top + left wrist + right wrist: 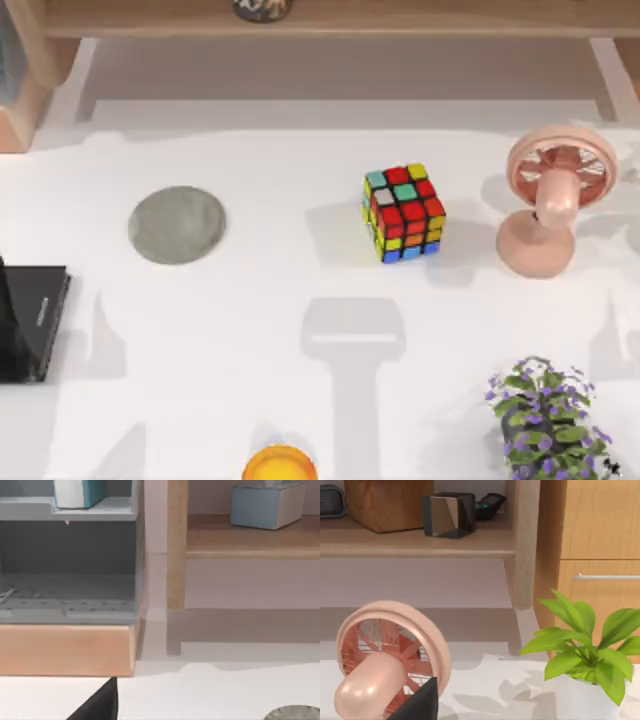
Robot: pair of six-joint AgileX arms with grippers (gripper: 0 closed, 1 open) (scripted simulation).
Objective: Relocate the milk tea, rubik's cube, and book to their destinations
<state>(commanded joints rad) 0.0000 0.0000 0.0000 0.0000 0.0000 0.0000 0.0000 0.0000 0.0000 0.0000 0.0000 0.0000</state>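
**A:** Location of the rubik's cube (403, 213)?

**B:** Middle of the white table (300, 330), between a grey disc (177, 224) at left and a pink fan (548, 195) at right. Well apart from both. Cannot tell either gripper's finger state or spacing to the cube.

**A:** Appearance?

**B:** Black-edged, scrambled red, yellow, blue, green stickers. Elsewhere: light-blue book (80, 492) with white pages, standing on a grey shelf (70, 510) in the left wrist view.

pink fan (390, 665) on white table (495, 690); potted green plant (582, 655) nearby; wooden shelf (415, 542) behind
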